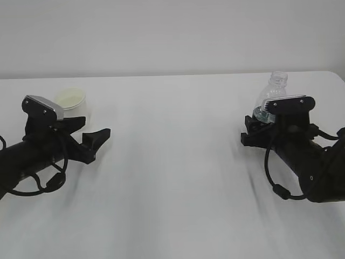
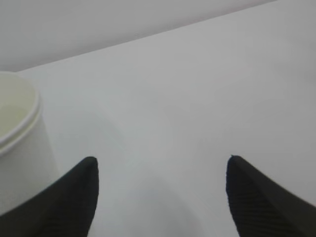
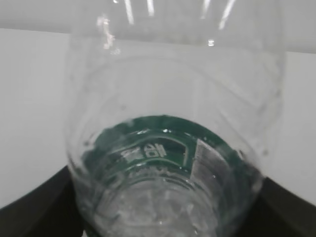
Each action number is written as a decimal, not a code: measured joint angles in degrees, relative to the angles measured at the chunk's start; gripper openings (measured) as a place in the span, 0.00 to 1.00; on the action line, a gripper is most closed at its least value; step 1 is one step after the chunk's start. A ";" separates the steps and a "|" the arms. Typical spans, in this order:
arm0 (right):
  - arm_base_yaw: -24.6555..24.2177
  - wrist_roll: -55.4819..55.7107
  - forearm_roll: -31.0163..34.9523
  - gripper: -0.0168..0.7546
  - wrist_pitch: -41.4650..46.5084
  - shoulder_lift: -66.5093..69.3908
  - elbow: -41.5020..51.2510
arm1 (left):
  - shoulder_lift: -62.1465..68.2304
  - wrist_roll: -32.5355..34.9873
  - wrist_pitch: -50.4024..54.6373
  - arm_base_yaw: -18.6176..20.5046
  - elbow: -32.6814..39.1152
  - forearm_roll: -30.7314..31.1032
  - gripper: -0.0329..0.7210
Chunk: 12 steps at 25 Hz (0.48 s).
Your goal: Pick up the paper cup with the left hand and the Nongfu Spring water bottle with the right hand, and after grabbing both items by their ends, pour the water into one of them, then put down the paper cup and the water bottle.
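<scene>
Exterior view: paper cup (image 1: 70, 99) (upright) beside left end effector (image 1: 91, 133).

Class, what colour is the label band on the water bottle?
Dark green, with white print; the water bottle shows its label band best in the right wrist view.

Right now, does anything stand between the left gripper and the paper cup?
Nothing visible does. The left gripper is open on bare table, and the paper cup stands just beside its left finger.
</scene>
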 joint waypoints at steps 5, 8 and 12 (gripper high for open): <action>0.00 0.00 0.00 0.79 0.66 -3.58 2.67 | -0.42 0.00 0.00 0.00 0.03 0.00 0.81; 0.00 0.00 0.00 0.79 0.66 -6.16 4.85 | -0.42 0.00 0.00 0.00 0.03 0.00 0.81; 0.00 1.26 0.00 0.79 0.75 -8.19 7.21 | -1.04 0.00 0.00 0.00 0.03 -0.22 0.81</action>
